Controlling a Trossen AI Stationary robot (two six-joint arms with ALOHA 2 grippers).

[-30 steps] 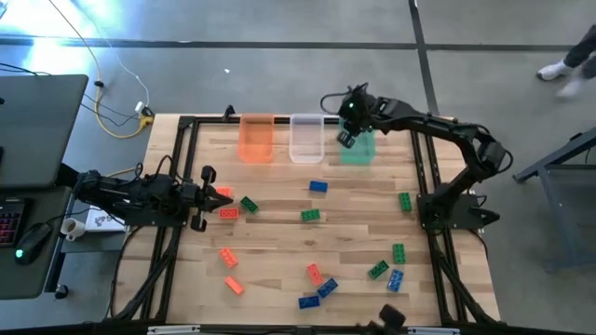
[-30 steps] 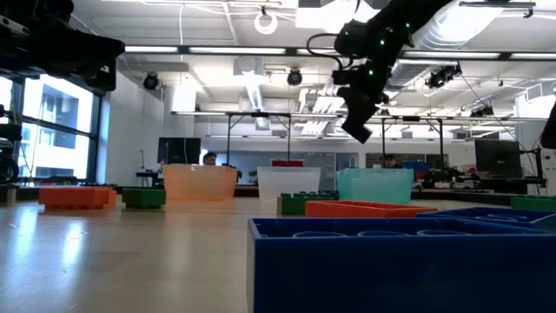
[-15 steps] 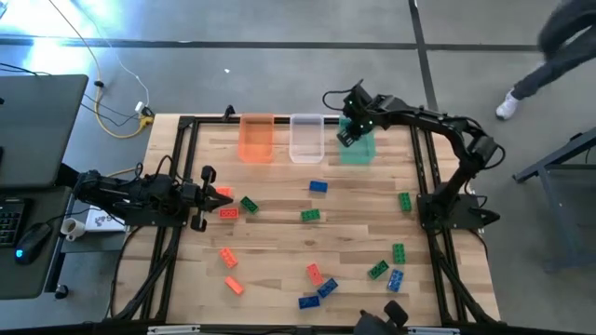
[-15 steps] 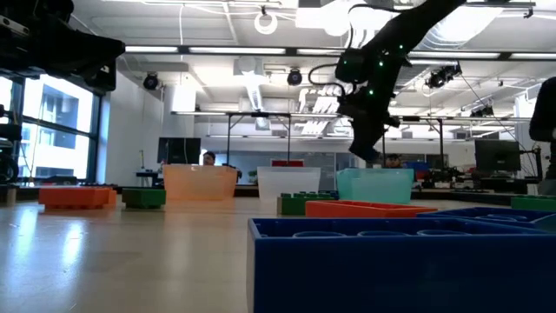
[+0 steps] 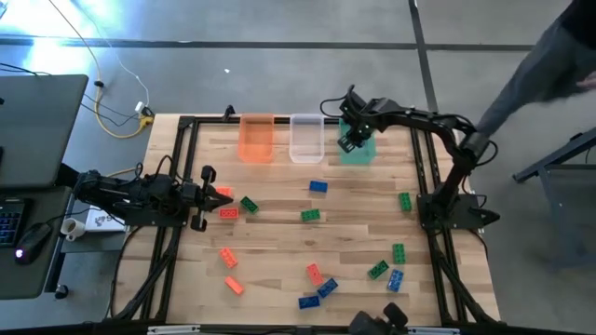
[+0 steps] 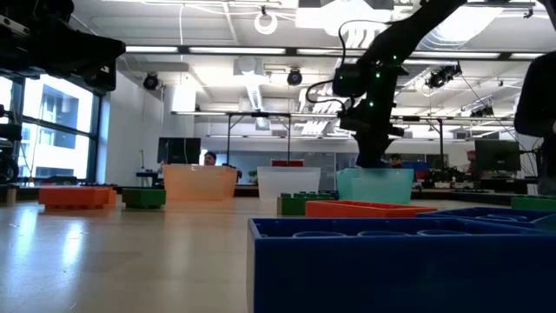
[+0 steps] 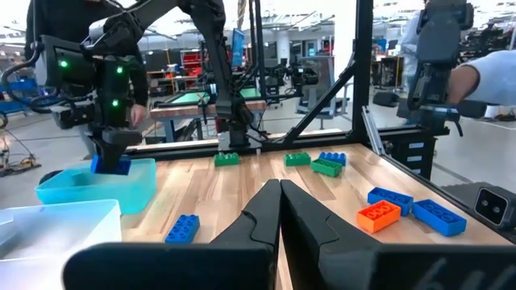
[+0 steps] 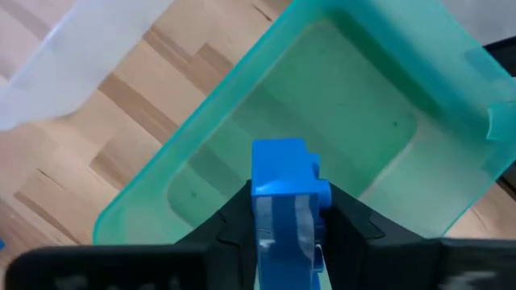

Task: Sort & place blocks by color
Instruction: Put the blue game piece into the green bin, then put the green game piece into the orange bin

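Note:
My right gripper hangs over the green tub at the table's far edge, shut on a blue block. The low view shows this gripper just above the tub's rim. My left gripper waits shut near the table's left edge, its fingertips together, beside a red-orange block. Green blocks, blue blocks and red-orange blocks lie flat on the table. My right gripper pinches the blue block between its two fingers, one on each long side. It comes from above, pointing down into the tub's opening. The block's free end sticks out beyond the fingertips. The block is lifted clear, over the green tub.
An orange tub and a clear tub stand left of the green one. More blocks cluster near the near-right part of the table. A person's leg shows beyond the table's far right corner.
My right gripper has come down toward the green tub with the blue block and tipped from slanting to pointing straight down. A person has moved in closer beyond the table's far right corner.

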